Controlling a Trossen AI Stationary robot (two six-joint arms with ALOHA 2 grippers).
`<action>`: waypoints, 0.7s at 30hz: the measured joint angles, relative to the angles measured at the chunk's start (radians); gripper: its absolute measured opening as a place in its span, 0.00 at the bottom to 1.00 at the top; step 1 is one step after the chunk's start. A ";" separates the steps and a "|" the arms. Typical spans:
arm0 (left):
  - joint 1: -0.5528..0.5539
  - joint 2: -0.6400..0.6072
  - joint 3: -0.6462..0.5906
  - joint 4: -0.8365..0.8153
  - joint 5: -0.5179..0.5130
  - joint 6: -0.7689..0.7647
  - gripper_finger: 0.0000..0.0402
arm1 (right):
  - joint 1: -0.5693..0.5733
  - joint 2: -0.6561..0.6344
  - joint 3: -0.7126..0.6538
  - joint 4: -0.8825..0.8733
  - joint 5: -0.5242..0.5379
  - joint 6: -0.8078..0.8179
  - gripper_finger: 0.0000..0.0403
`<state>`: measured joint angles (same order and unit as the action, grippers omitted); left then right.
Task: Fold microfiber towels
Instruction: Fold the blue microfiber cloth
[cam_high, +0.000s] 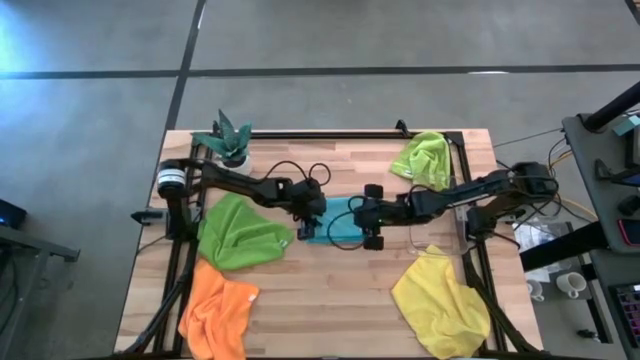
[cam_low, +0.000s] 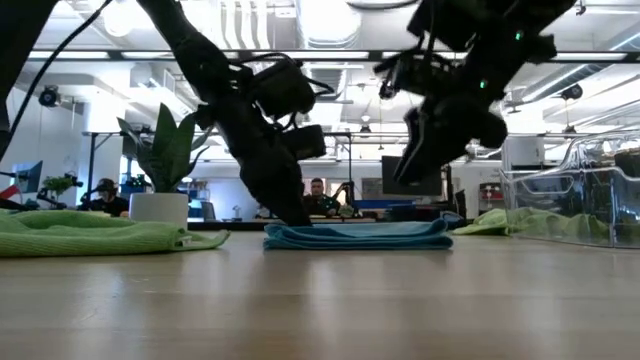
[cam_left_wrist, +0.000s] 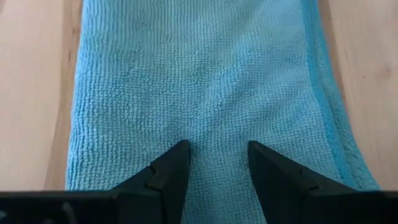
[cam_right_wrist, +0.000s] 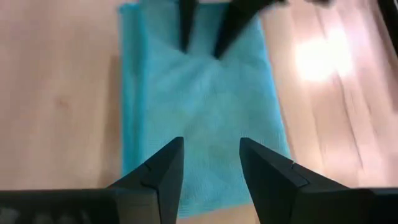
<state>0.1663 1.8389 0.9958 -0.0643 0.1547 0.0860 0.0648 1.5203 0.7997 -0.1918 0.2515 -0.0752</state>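
Wooden table (cam_high: 330, 290), folded blue towel (cam_high: 340, 222) centred, both end effectors parted, empty, over it.

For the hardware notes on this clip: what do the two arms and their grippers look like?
Both arms are black, jointed links with loose black cables looping alongside them. The left arm has a white-and-silver cylindrical joint at its base. Each ends in a blocky black head: left gripper, right gripper, each with two dark, wedge-shaped, tapering fingers. No markings are readable.
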 joint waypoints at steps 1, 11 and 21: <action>0.000 -0.021 -0.001 -0.004 0.000 0.000 0.38 | -0.002 0.012 -0.008 0.007 0.003 0.005 0.38; -0.009 -0.155 -0.060 0.041 -0.004 0.006 0.38 | 0.000 0.212 -0.002 0.093 -0.089 -0.011 0.38; -0.077 -0.064 -0.131 0.116 0.009 -0.108 0.38 | -0.098 0.180 0.020 0.029 0.024 -0.422 0.37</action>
<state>0.0898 1.7753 0.8646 0.0520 0.1635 -0.0224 -0.0329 1.7006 0.8200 -0.1632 0.2757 -0.4977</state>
